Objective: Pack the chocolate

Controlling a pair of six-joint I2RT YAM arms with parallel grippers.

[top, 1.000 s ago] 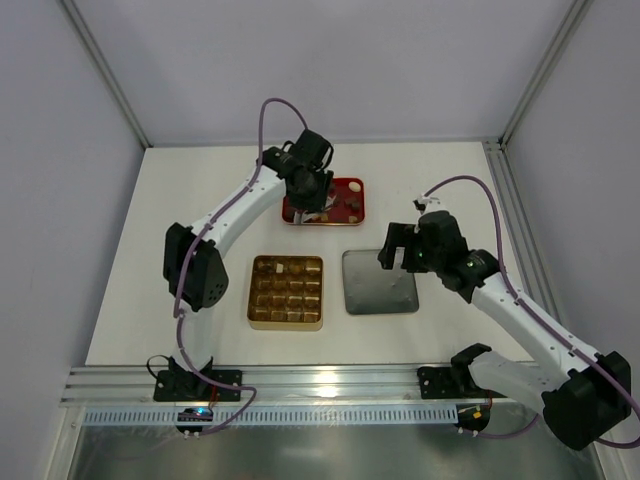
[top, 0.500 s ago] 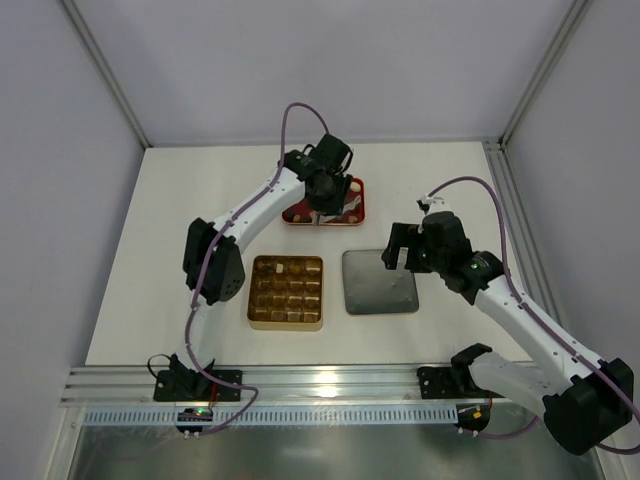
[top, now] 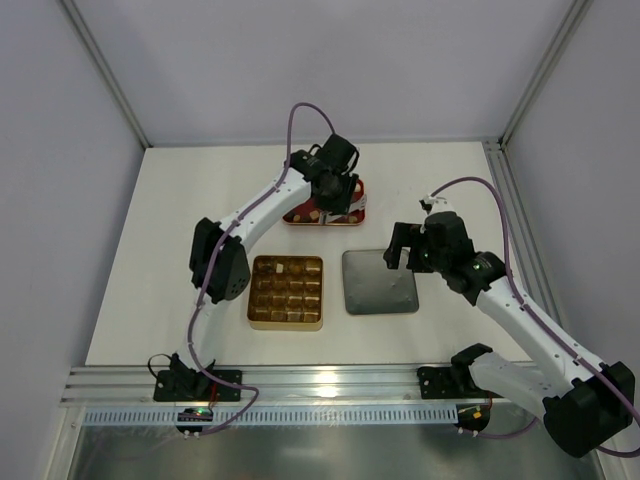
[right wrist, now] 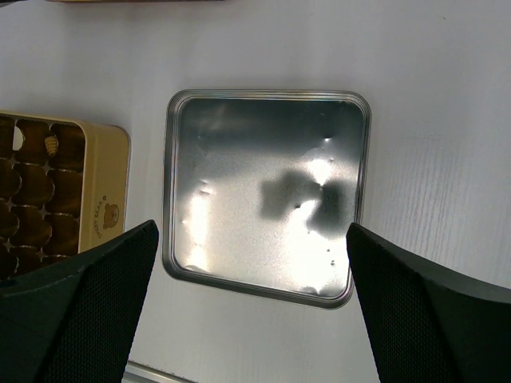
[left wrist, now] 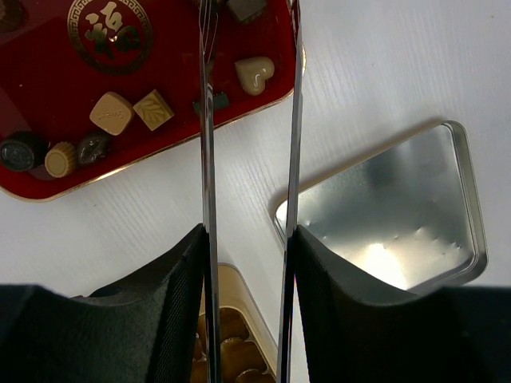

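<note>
Pieces of chocolate [left wrist: 112, 112] lie on the red tray [left wrist: 40, 88] at the far side of the table [top: 150, 250]. Only the left wrist view lets us sort them: 1 cream heart [left wrist: 254, 72], 2 light-brown squares side by side, 1 round light-brown piece [left wrist: 58, 158] and 2 dark ones flanking it. From overhead we see them only as specks under the left arm.

The left gripper [left wrist: 249, 17] hangs over the tray's edge. Its 2 thin fingers [left wrist: 207, 199] are a moderate gap apart and grip nothing that we can see. A small dark piece [left wrist: 211, 102] sits just beside 1 finger. Another dark piece shows between the tips at the top edge of that view, touching neither finger as far as we can tell.

The right gripper [right wrist: 251, 231] hovers over the silver tin [right wrist: 239, 144], jaws spread wide and empty, its black fingers filling both lower corners of its own camera view. That view shows us the tin's bare, shiny floor with a shadow on it. It also shows a bear mark on the rim of the gold box [right wrist: 112, 199] just beside the tin. Overhead we see the box's whole grid, lying between the 2 arms. Most of its cells look empty, but at least one holds a small light piece.
</note>
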